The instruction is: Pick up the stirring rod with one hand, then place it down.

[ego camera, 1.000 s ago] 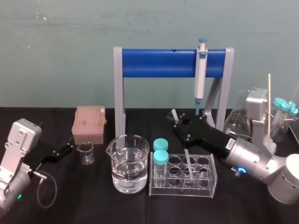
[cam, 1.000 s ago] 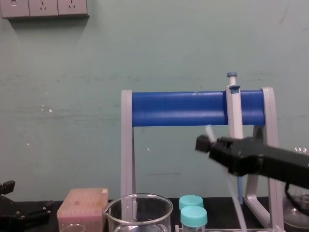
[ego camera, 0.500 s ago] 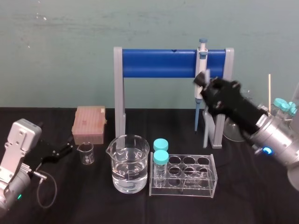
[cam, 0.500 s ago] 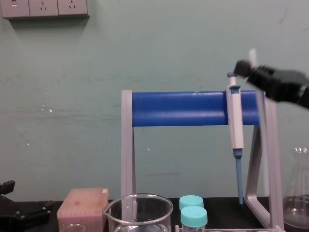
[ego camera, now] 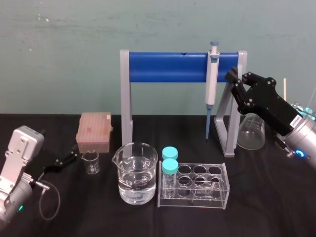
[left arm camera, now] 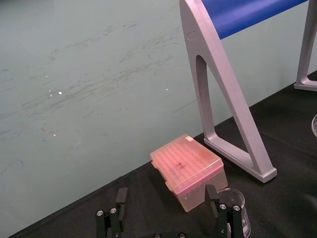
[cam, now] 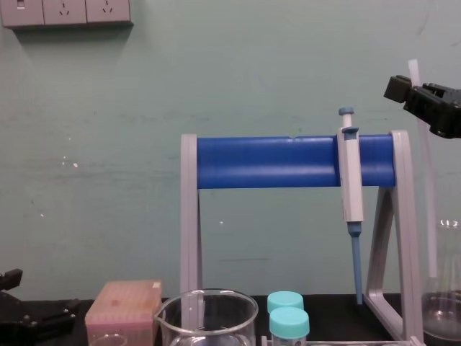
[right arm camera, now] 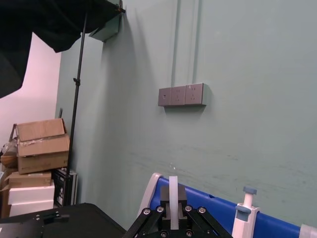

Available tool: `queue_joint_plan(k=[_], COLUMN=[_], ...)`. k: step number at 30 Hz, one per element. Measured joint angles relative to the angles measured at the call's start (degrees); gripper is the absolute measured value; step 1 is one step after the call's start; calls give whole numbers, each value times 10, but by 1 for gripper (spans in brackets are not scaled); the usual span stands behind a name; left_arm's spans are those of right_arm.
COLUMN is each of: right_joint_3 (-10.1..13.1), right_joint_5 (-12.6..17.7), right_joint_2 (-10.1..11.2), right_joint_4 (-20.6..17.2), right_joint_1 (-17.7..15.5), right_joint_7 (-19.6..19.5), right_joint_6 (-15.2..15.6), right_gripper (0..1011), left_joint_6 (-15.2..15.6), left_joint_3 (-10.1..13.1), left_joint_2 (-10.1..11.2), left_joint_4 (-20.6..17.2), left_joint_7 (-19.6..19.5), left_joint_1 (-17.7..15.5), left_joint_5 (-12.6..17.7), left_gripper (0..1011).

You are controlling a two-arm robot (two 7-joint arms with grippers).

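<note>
The stirring rod (cam: 425, 187) is a thin whitish rod hanging nearly upright in the air beside the right post of the stand, with its lower end in front of the flask. My right gripper (cam: 397, 88) is shut on the rod near its upper end, at the height of the blue bar. In the right wrist view the rod (right arm camera: 173, 191) stands between the closed fingers. In the head view the right gripper (ego camera: 232, 78) is raised at the right end of the stand. My left gripper (ego camera: 70, 159) rests open and empty low on the table at the left.
A grey stand with a blue bar (ego camera: 168, 66) holds a pipette (ego camera: 212, 74). In front stand a beaker of water (ego camera: 135, 173) and a clear tube rack (ego camera: 219, 190) with two teal-capped tubes. A pink tip box (ego camera: 94, 131), a small beaker (ego camera: 91, 162) and a flask (ego camera: 252, 132) are nearby.
My right gripper has risen from just above the tube rack and swung to the right, carrying the rod up past the stand's right post. The left arm has not moved.
</note>
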Motion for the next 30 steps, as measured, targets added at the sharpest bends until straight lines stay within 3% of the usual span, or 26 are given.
queue_joint_plan(k=[30], right_joint_3=[2], right_joint_5=[-8], right_joint_2=[-6], right_joint_4=[7], right_joint_1=[2], right_joint_7=[4], right_joint_6=[8], right_gripper=[69], left_joint_6=[0], left_joint_3=[0], left_joint_2=[0], left_joint_4=[0], left_joint_7=[0], left_joint_1=[0], left_joint_5=[0], left_gripper=[1000])
